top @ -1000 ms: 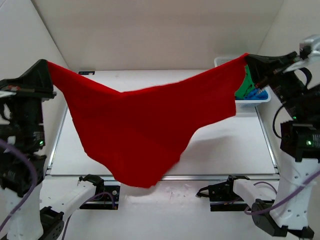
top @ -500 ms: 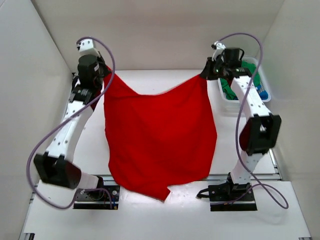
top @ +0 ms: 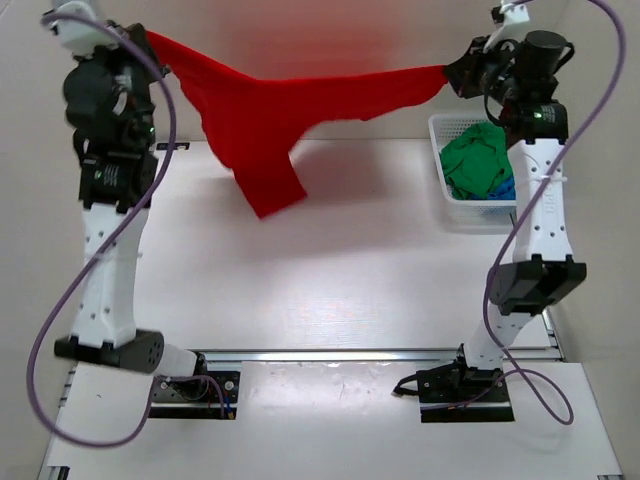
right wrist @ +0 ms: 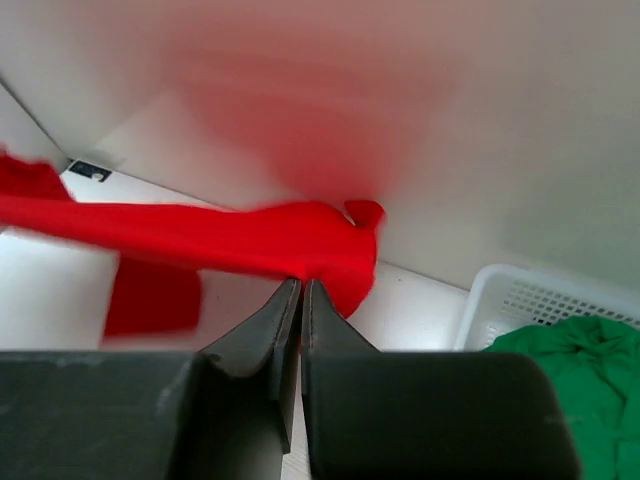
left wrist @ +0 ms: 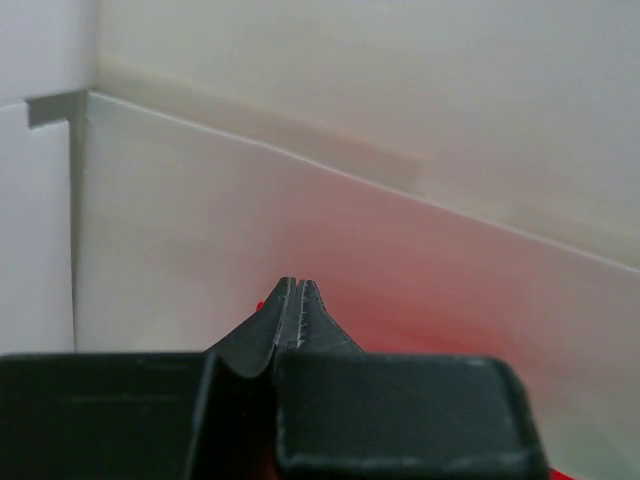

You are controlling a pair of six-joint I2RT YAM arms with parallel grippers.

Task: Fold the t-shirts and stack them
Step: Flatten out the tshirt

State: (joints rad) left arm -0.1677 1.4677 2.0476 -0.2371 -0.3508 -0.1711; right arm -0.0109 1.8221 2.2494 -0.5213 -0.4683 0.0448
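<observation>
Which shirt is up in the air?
The red t-shirt, stretched between the left gripper and right gripper; the green t-shirt and blue t-shirt lie in the basket.

Plain bright red t-shirt (top: 260,115), green t-shirt (top: 478,160), blue t-shirt (top: 507,187), wht lattice basket (top: 480,213), wht table (top: 330,270)

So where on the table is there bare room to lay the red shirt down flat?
The middle of the table is bare, between the left arm, the right arm and the near rail. The far right is crowded: the basket holds the green t-shirt and the blue t-shirt. The red t-shirt hangs over the far side.
</observation>
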